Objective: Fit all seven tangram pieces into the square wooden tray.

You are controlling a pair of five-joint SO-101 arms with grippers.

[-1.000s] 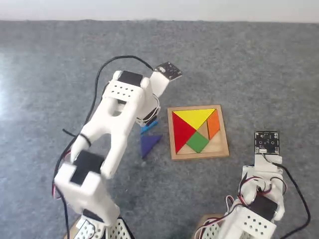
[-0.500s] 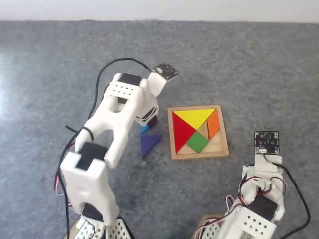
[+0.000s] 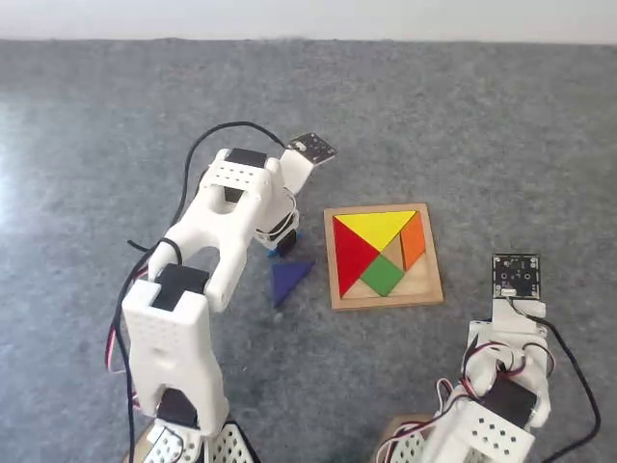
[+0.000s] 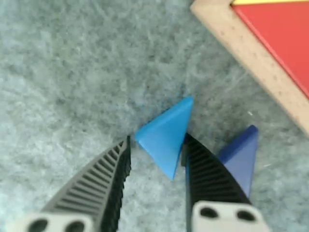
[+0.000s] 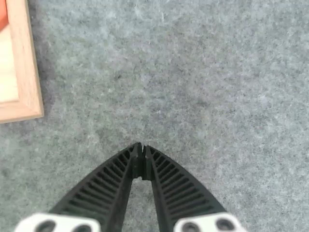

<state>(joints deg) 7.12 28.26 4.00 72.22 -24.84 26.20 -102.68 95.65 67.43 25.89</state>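
Note:
The square wooden tray (image 3: 386, 301) holds a yellow triangle (image 3: 374, 227), a red triangle (image 3: 351, 255), a green square (image 3: 383, 275) and an orange piece (image 3: 414, 241). To its left on the carpet lie a light blue triangle (image 3: 281, 251) and a dark blue triangle (image 3: 289, 278). My left gripper (image 4: 157, 140) is down over the light blue triangle (image 4: 164, 135), open, one finger on each side of it. The dark blue triangle (image 4: 241, 152) lies just past one finger. My right gripper (image 5: 143, 147) is shut on nothing above bare carpet, near the tray's corner (image 5: 19, 72).
Grey carpet covers the table. The left arm (image 3: 222, 241) stretches from the near left edge toward the tray's left side. The right arm (image 3: 506, 376) sits folded at the near right, below the tray.
The left arm has leaned forward and lowered its gripper onto the light blue triangle. The right arm and the tray's pieces have not moved.

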